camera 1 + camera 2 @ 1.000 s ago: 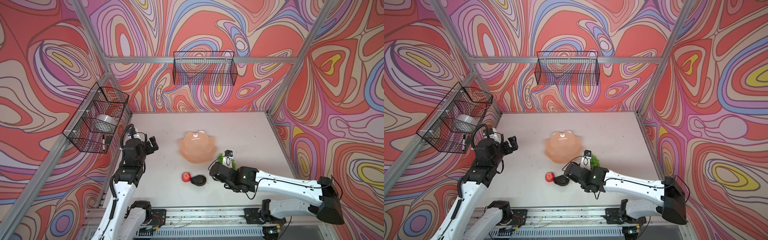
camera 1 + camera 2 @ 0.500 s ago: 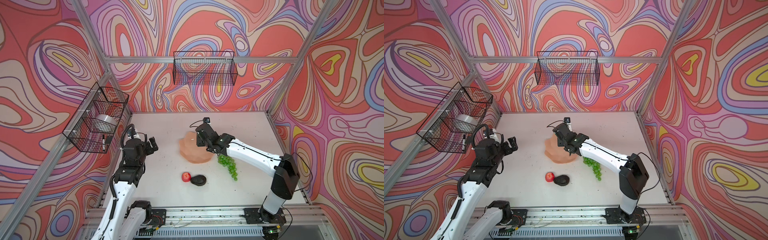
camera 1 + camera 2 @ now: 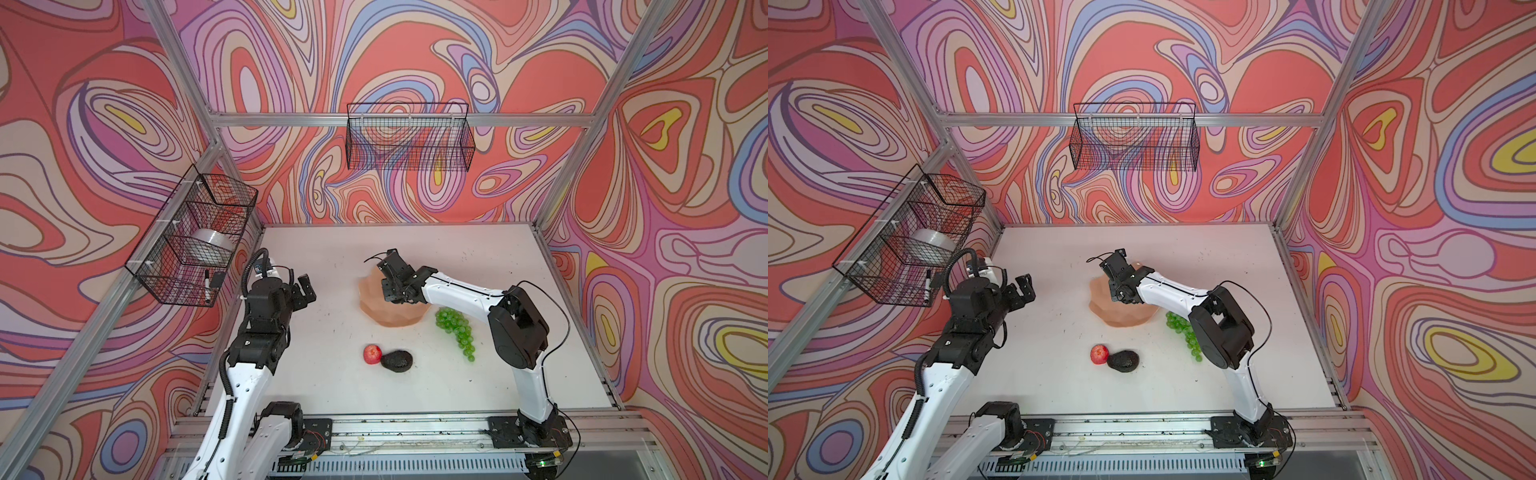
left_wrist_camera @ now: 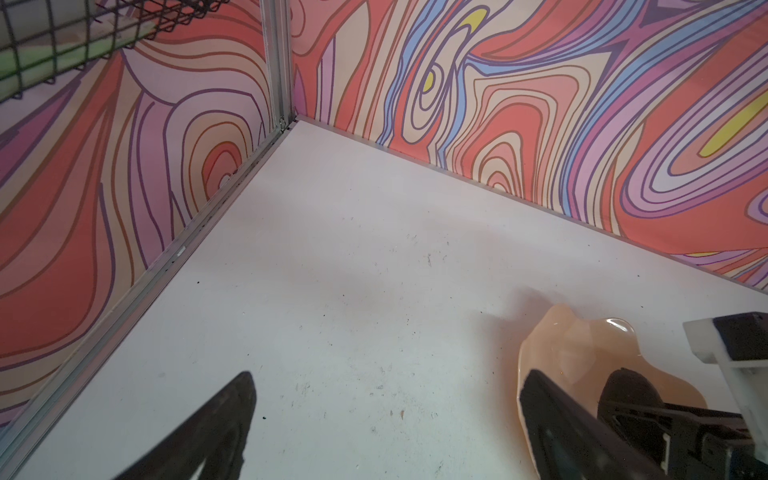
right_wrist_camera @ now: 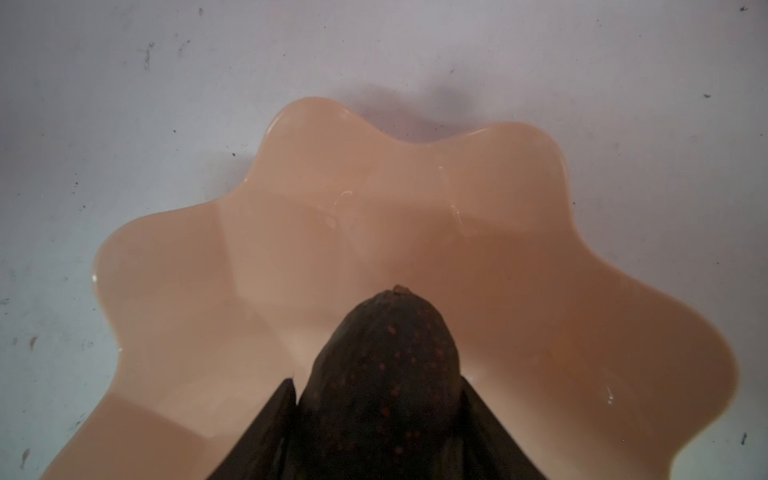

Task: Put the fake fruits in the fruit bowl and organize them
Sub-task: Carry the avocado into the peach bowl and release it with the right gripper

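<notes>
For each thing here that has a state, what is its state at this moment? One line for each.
left gripper: open, holds nothing.
right gripper: shut on held avocado, over the fruit bowl.
held avocado: gripped, not yet released.
fruit bowl: upright; no loose fruit seen inside.
apple: on the table, beside second avocado.
second avocado: lying on the table.
grapes: lying on the table beside the bowl.
</notes>
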Controlling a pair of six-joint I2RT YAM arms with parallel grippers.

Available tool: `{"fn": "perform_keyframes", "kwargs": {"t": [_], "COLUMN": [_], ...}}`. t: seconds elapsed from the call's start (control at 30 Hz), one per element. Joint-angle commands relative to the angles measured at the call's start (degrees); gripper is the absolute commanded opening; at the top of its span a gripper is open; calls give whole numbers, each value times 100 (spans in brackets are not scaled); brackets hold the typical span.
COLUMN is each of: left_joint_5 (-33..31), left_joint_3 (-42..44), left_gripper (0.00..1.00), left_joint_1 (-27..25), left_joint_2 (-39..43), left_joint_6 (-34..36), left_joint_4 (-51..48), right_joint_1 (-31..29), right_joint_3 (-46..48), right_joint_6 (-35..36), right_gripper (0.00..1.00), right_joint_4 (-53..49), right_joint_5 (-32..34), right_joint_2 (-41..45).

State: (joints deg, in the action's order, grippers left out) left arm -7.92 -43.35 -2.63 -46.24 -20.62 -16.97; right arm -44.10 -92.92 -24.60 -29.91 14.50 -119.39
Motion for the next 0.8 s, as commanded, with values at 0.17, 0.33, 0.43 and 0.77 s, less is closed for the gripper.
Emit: {"fn": "perform_keyframes", "kwargs": {"t": [0.17,0.33,0.43,0.77], "left_joint_5": [-15,12,13,276], "left_joint_3": [-59,-50,-46,-360], "left_gripper": [100,100,100,98], "left_joint_1": [61,70,74,71], "left_joint_2": [62,54,36,42], "left_joint_6": [-26,-47,-41,-343], "left_joint_4": [-79,-66,-75,-1265], "right_joint_1": [111,129,143,199], "right_joint_3": [-246,-244,-238,-73], "right_joint_6": [48,-5,-44,-62], "right_gripper": [52,59,67,86], "right_joint_4": [140,170,199,338], "right_joint_5": [-184,-209,-239,-78], "right_joint_2": [-529,-645,-652,88]}}
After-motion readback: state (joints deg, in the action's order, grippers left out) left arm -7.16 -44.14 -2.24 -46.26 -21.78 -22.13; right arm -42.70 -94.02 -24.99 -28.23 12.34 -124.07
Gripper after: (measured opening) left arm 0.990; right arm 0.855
